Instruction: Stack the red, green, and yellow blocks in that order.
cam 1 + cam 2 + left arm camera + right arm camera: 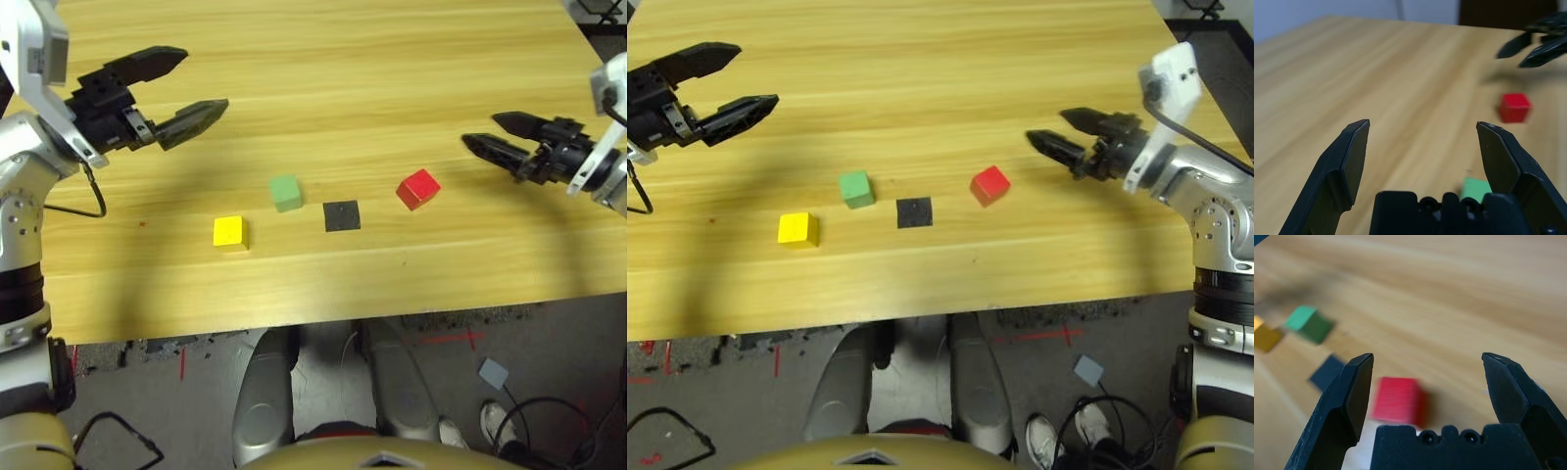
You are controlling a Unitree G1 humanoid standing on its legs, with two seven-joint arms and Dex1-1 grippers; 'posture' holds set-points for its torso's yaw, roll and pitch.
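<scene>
The red block (418,188), green block (286,192) and yellow block (229,232) are lying apart on the table (323,78), unstacked, a black patch (342,215) between green and red. The right gripper (490,137) is hovering near red, jaws spread, likely lining up a grab; the left gripper (191,88) is moving, spread.

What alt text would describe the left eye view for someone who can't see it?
Yellow block, green block, black square patch and red block lie apart on a wooden table. The open left gripper and right gripper hover either side.
</scene>
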